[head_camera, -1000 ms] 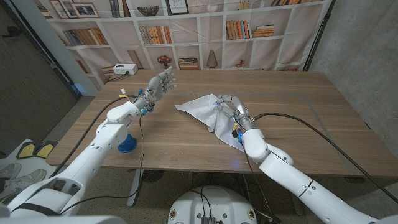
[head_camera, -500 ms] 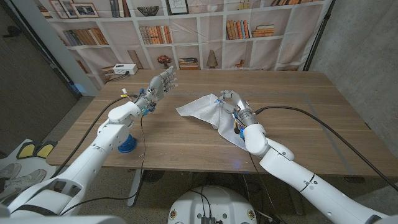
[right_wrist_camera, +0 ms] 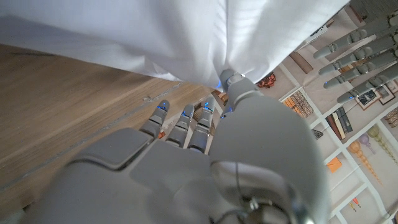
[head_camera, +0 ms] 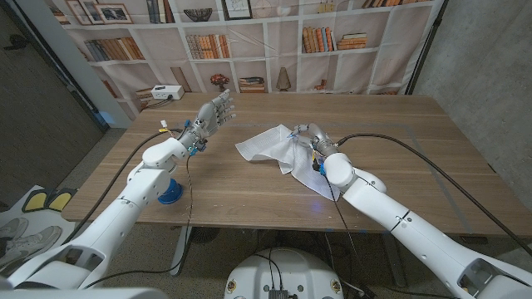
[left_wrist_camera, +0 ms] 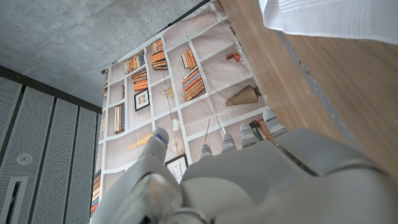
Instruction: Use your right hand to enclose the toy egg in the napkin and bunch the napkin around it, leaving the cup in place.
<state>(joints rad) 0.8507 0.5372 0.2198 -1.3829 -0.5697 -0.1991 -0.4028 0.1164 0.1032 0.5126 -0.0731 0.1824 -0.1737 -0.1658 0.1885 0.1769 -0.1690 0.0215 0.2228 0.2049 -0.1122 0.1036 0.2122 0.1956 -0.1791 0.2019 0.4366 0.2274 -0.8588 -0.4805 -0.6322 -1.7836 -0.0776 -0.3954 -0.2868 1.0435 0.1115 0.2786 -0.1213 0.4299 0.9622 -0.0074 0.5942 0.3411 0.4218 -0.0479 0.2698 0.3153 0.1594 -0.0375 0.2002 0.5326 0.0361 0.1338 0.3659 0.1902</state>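
A wooden worktop fills the middle of the head view, with a bookshelf backdrop behind it.

The right arm comes in from about 5 o'clock and reaches toward the worktop's centre. Its right robot hand sits on the white napkin; the fingers are curled into the cloth and grip a gathered fold of it. In the right wrist view the cloth drapes over the fingertips, pulled up into a peak where they pinch it.

The napkin lies just past the worktop's centre, at about 12 o'clock. Its long axis runs from roughly 10 o'clock to 4 o'clock: a flat corner spreads toward 10 o'clock, while the bunched end trails under the right wrist toward 4 o'clock. The toy egg cannot be made out under the cloth.

The left arm comes in from 7 o'clock. Its left robot hand is raised above the worktop at about 10 o'clock, well apart from the napkin, fingers spread and holding nothing.
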